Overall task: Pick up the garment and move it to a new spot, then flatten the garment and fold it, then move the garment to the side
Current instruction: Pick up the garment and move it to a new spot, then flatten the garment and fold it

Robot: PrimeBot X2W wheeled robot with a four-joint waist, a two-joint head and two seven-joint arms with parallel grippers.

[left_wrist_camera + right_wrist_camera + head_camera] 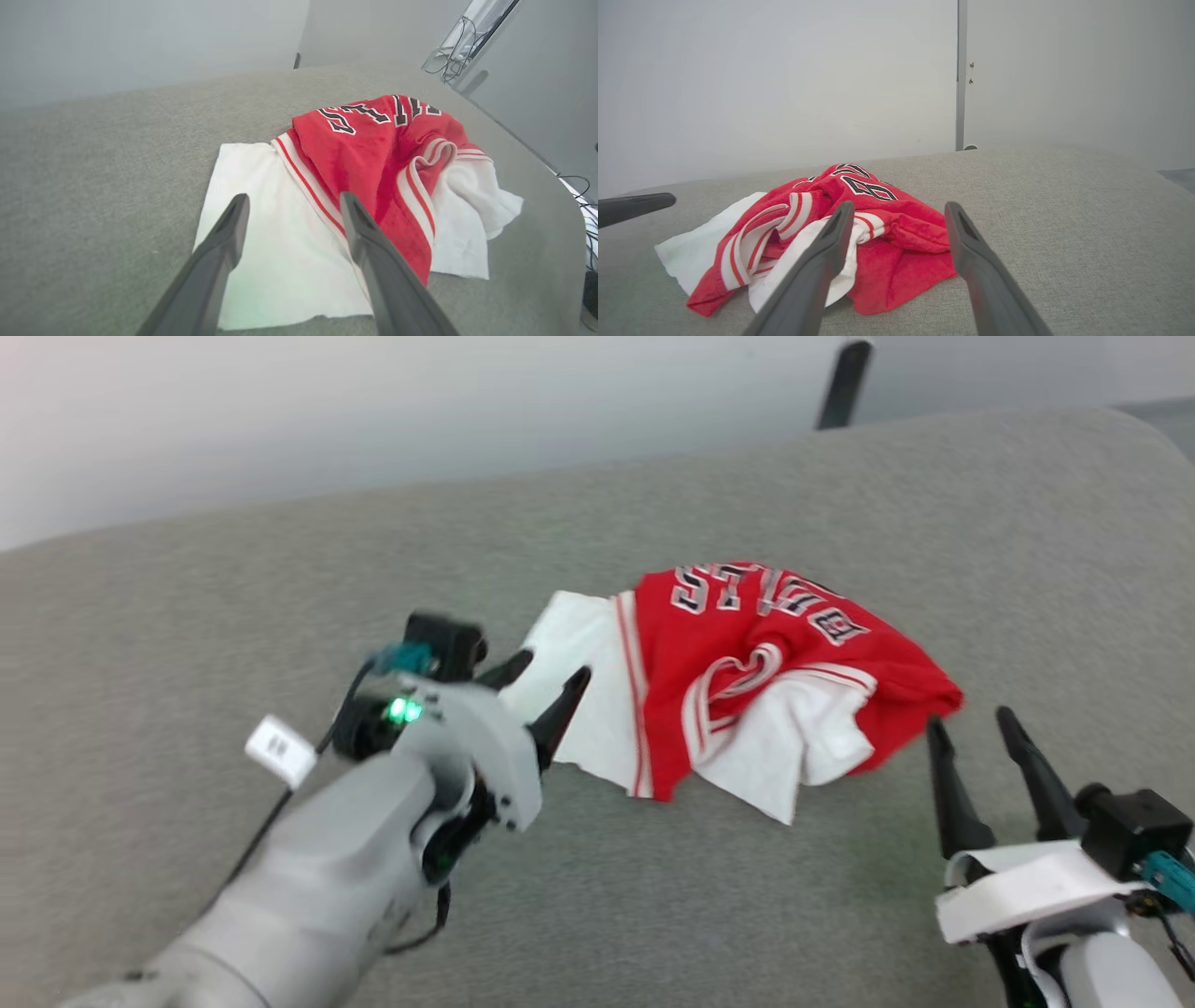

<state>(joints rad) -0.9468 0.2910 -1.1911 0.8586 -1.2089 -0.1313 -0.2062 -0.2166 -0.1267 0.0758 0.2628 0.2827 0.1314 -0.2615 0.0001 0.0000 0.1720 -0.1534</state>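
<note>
Plainly found the garment heaped on the grey table, not yet flattened. Traced its long axis from the flat white sleeve at its left end to the red corner at its right end. Saw block lettering upside down along the garment's far edge. Saw a second white sleeve bunched on its near side, with striped trim curled above it.

Placed the left hand at the garment's left end, fingers spread wide and gripping nothing, tips over the flat sleeve. Could not tell contact from hover there. Placed the right hand just beside the garment's right corner, on its near side, fingers likewise spread and empty, tips apart from the cloth.

Judged the hands about equally near, one at each end of the long axis, the left a shade closer for being over cloth. Took flattening as the step in hand. Reckoned the next move would call for a pinch at each end and a pull outward along that axis, away from the garment's middle. Feared a grab through two layers at the bunched sleeve, dragging the heap rather than opening it.
</note>
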